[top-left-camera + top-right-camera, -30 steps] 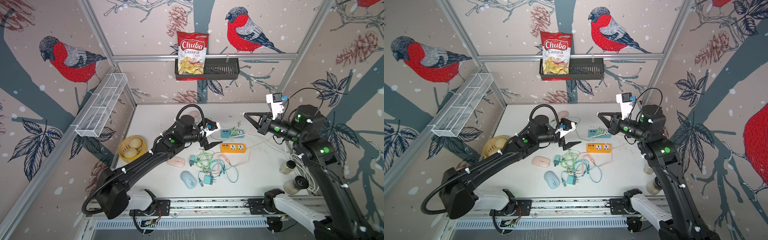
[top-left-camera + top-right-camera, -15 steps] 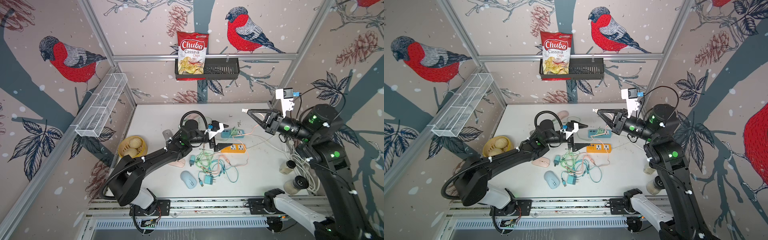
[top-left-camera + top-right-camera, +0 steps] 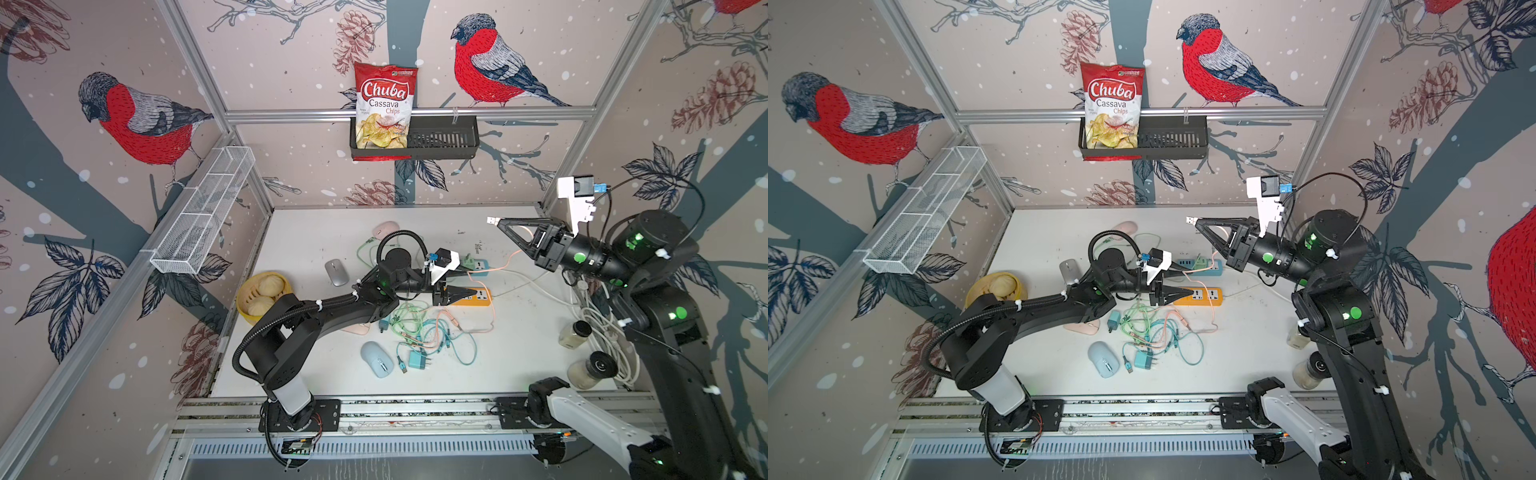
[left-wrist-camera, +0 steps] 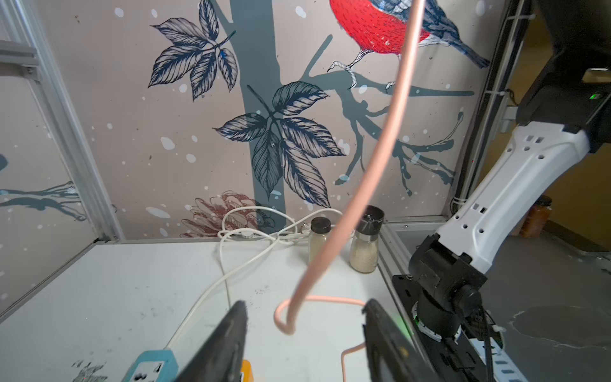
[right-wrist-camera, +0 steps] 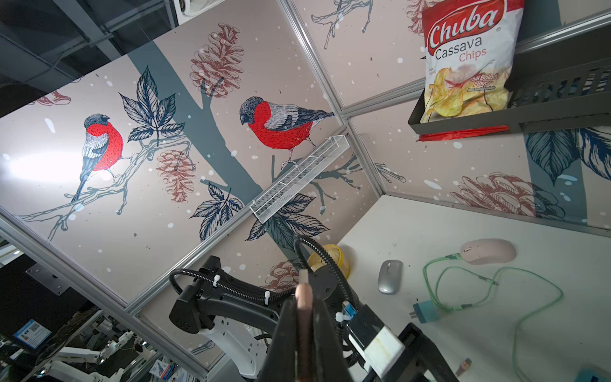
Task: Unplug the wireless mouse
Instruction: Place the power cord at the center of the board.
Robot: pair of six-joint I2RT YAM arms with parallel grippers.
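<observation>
My right gripper (image 3: 496, 221) (image 5: 303, 297) is raised above the back of the table, shut on the USB plug (image 3: 493, 220) of a pink cable (image 4: 363, 172). The cable hangs down to the cable tangle. My left gripper (image 3: 469, 281) (image 4: 305, 302) hovers well above the orange power strip (image 3: 482, 296), jaws apart with a loop of the pink cable ahead of them and nothing gripped. A pink mouse (image 3: 384, 230) at the back has a green cable plugged in. A silver mouse (image 3: 336, 272), a blue mouse (image 3: 376, 359) and another pink mouse (image 3: 357, 329) half under my left arm lie nearby.
A blue power strip (image 3: 480, 266) lies behind the orange one. Tangled green, teal and pink cables with a teal charger (image 3: 417, 359) lie mid-table. Two jars (image 3: 575, 332) and coiled white cable (image 3: 602, 328) sit at the right edge. A yellow bowl (image 3: 262, 297) is at the left.
My left gripper has moved right over the orange power strip and its jaws have narrowed. The right arm has risen a little, still holding the plug up.
</observation>
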